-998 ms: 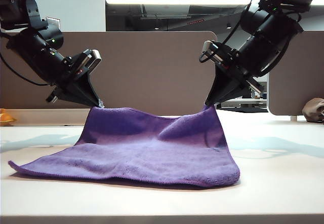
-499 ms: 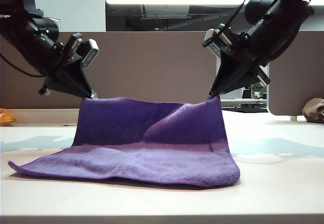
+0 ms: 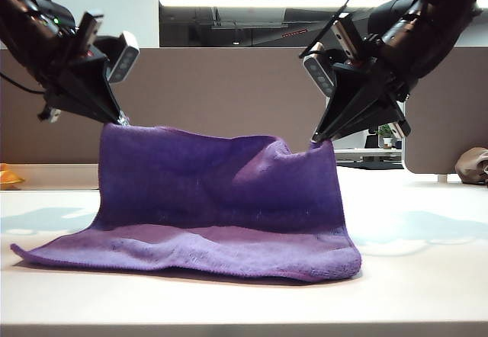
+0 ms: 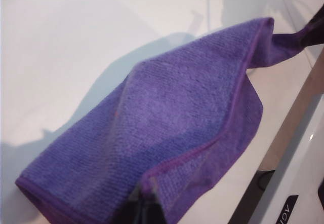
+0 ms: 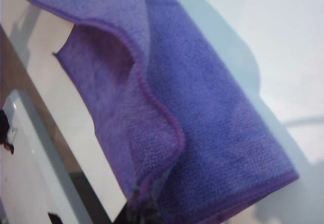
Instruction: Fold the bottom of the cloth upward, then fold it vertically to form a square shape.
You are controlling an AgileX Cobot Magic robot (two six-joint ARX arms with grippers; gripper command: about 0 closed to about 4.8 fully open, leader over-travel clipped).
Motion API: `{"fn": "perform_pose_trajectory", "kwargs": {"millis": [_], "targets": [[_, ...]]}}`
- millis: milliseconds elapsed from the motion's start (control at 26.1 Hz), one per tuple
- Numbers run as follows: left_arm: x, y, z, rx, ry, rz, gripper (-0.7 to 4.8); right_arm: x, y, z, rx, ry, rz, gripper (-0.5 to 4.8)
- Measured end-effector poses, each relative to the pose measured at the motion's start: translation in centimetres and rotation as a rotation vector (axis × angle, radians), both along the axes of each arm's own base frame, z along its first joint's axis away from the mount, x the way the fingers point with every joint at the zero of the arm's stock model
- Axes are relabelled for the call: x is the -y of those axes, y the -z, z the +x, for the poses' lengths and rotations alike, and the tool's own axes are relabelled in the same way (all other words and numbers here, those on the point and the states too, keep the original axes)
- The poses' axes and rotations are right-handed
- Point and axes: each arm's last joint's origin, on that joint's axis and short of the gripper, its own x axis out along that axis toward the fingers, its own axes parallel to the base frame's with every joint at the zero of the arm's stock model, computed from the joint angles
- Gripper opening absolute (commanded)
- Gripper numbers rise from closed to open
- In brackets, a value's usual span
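With my left hand [image 3: 120, 121] and right hand [image 3: 314, 142] each pinching a far corner of the cloth [image 3: 221, 200] above the desk [image 3: 427, 276], uneven travel could skew the fold or slip a corner.

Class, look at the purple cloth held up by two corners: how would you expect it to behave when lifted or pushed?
The cloth is probably floppy: it sags between the left hand and right hand. It seems light, since pinched corners carry the raised half. Its fuzzy pile would likely drag on the table, not slide.
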Motion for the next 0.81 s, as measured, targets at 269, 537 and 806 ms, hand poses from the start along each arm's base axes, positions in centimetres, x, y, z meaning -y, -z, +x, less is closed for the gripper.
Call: {"fn": "perform_pose_trajectory", "kwargs": {"millis": [269, 537, 806], "targets": [[-0.2, -0.6, -2.4, 0.003, 0.001, -0.004, -0.06, 0.0, -0.2, -1.1, -0.04, -0.051, -0.017, -0.02], [-0.4, 0.7, -4.8, -0.056, 0.002, -0.005, -0.06, 0.2, -0.1, -2.2, -0.101, -0.116, -0.035, -0.02], [-0.5, 2.0, -5.3, -0.102, 0.0, 0.015, -0.06, -0.1, 0.5, -3.0, -0.165, -0.134, -0.009, -0.02]]}}
